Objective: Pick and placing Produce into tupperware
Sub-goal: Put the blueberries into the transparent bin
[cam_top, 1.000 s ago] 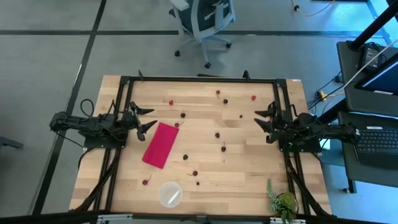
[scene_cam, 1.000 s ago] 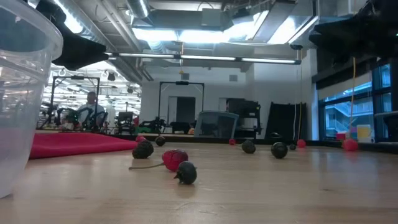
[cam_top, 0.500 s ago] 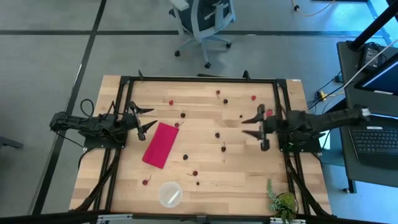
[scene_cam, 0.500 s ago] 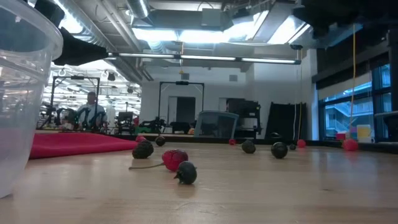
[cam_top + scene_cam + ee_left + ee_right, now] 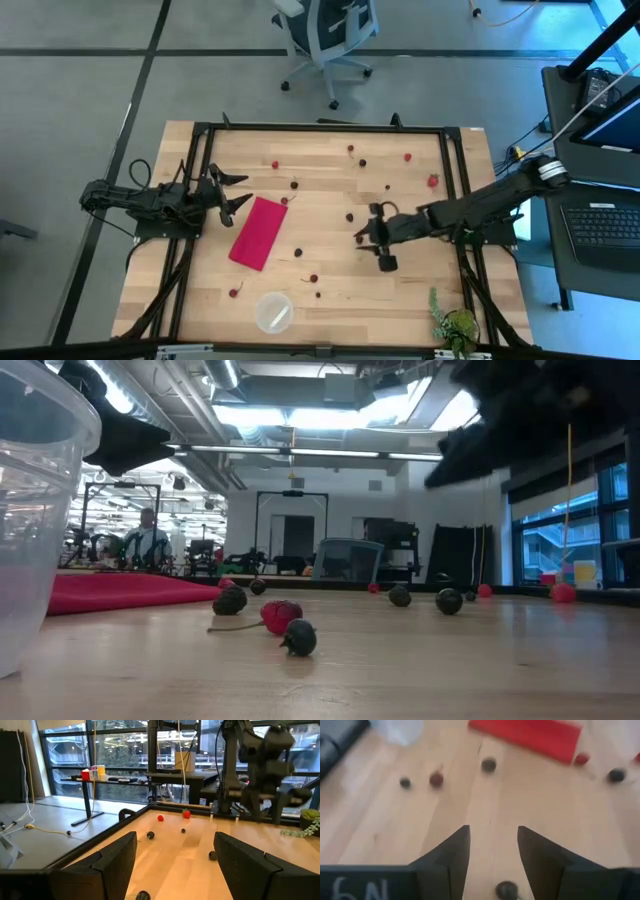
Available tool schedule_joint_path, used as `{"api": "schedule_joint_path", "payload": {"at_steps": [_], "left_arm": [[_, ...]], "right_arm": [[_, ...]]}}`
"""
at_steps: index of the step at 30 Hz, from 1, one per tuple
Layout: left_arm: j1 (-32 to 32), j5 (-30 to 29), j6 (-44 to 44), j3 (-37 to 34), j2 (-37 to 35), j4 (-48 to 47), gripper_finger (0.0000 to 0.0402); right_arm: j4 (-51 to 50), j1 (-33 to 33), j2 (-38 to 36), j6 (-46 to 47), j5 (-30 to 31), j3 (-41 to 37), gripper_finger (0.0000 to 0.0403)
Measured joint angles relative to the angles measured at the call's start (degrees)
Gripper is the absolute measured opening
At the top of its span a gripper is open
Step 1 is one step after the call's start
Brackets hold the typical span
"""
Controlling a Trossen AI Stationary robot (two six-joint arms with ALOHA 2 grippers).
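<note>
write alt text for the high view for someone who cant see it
Seen from above, the right gripper reaches over the middle of a wooden table, jaws open over scattered cherries. The left gripper waits open at the left edge beside a magenta cloth; a clear tupperware sits near the front edge.

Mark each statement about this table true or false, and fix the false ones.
1. The small round clear plastic cup holds several cherries. False: it looks empty.
2. The right gripper is out over the middle of the wooden table, fingers apart. True.
3. The flat magenta cloth lies under the cup. False: they lie apart.
4. The left gripper grips a cherry. False: it is open, holding nothing.
5. Small dark cherries lie scattered on the table. True.
</note>
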Motion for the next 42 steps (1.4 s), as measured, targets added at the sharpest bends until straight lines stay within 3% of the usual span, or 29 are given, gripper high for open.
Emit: {"api": "schedule_joint_path", "payload": {"at_steps": [7,11,18,30,42], "left_arm": [[0.0,0.0,0.3,0.0,0.0,0.0,0.0260],[0.0,0.0,0.3,0.0,0.0,0.0,0.0260],[0.0,-0.1,0.1,0.0,0.0,0.0,0.0260],[0.0,-0.2,1.9,0.0,0.0,-0.1,0.0260],[0.0,-0.2,1.8,0.0,0.0,-0.1,0.0260]], "right_arm": [[0.0,-0.5,7.8,-0.2,0.1,1.5,0.0168],[0.2,-1.2,9.1,4.5,0.1,1.7,0.0168],[0.2,-1.2,9.3,4.4,0.1,1.7,0.0171],[0.9,-1.2,9.2,6.2,0.1,1.7,0.0276],[-0.8,-1.2,9.2,12.1,3.7,-1.5,0.0275]]}}
